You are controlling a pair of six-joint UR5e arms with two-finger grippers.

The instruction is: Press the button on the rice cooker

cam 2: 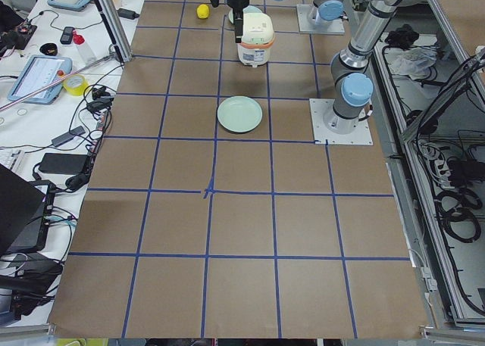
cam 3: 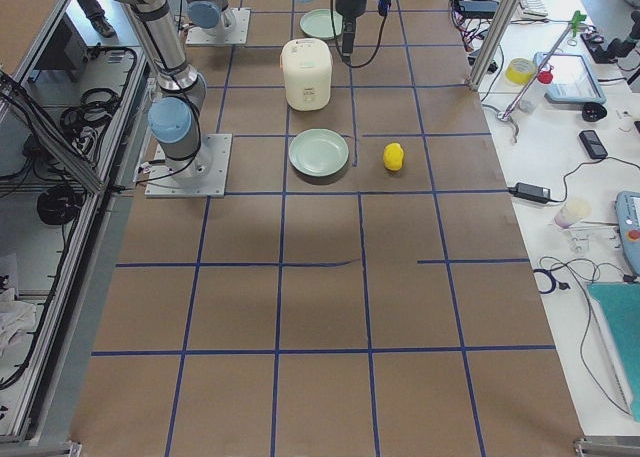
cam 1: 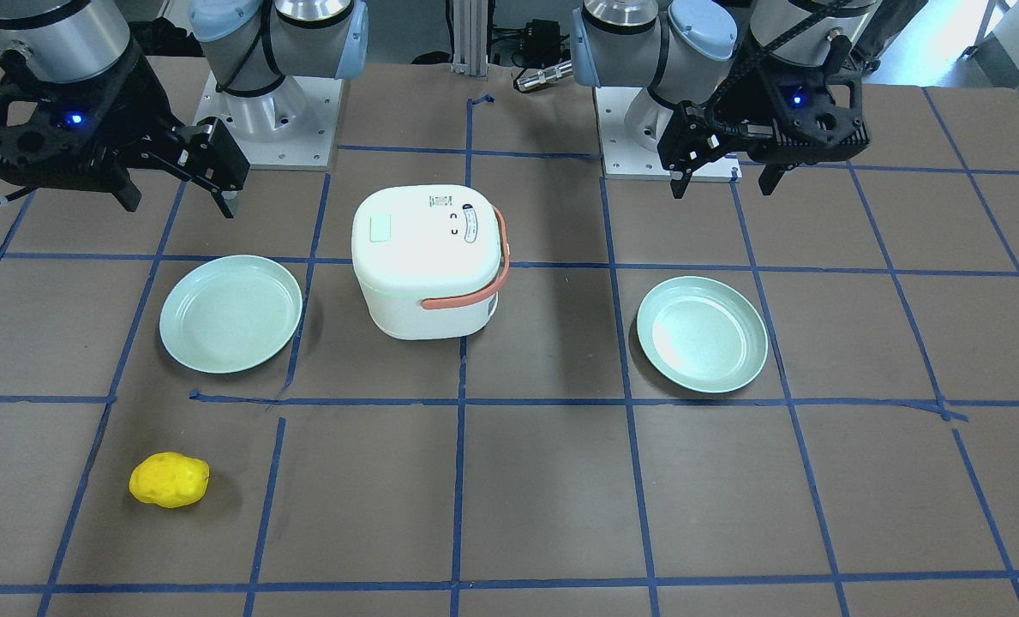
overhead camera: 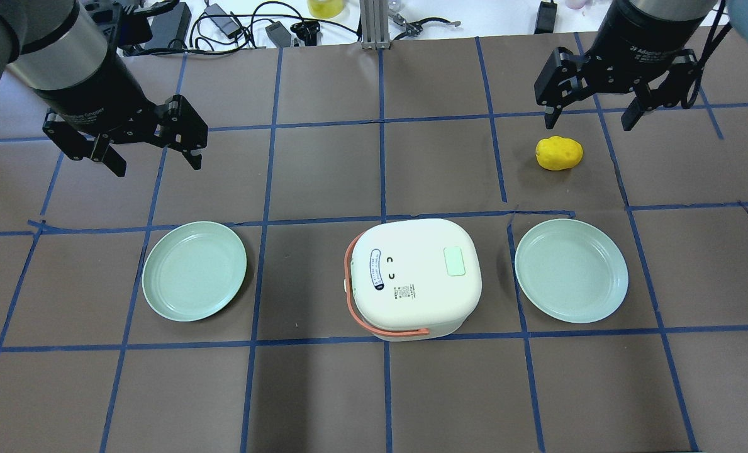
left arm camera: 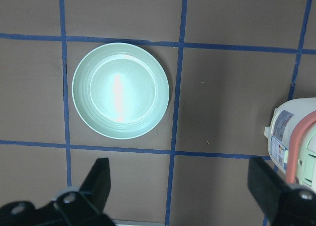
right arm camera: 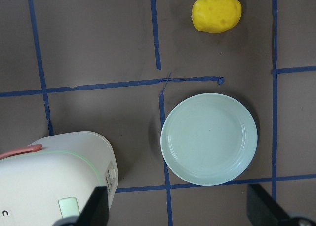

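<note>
The rice cooker (overhead camera: 414, 277) stands upright near the middle of the table (overhead camera: 374, 402). It is a white, rounded box with its lid down and a salmon carrying handle (overhead camera: 355, 308) folded low around the robot's-left side. Its button (overhead camera: 454, 260), a pale green square, sits in the lid top on the side toward the robot's right, opposite the printed label strip. The shell looks like stiff, smooth plastic and the body probably weighs little, so a sideways shove could slide it on the brown covering. The push is best made straight down onto the green square, with one fingertip or the tips brought together. No hold on the cooker seems needed, and the handle is better left alone. One mint plate (overhead camera: 194, 270) lies well to the cooker's left and another plate (overhead camera: 570, 270) just beside it on the right; both are bare. A lumpy yellow fruit, perhaps a lemon (overhead camera: 558, 153), lies beyond the right plate, away from the robot. The right arm (overhead camera: 653, 38) hangs above the table short of the lemon and the left arm (overhead camera: 72, 69) beyond the left plate. Both are well apart from the cooker, jaws spread wide and gripping nothing. The press looks not yet begun, and the right arm seems better placed for it.
</note>
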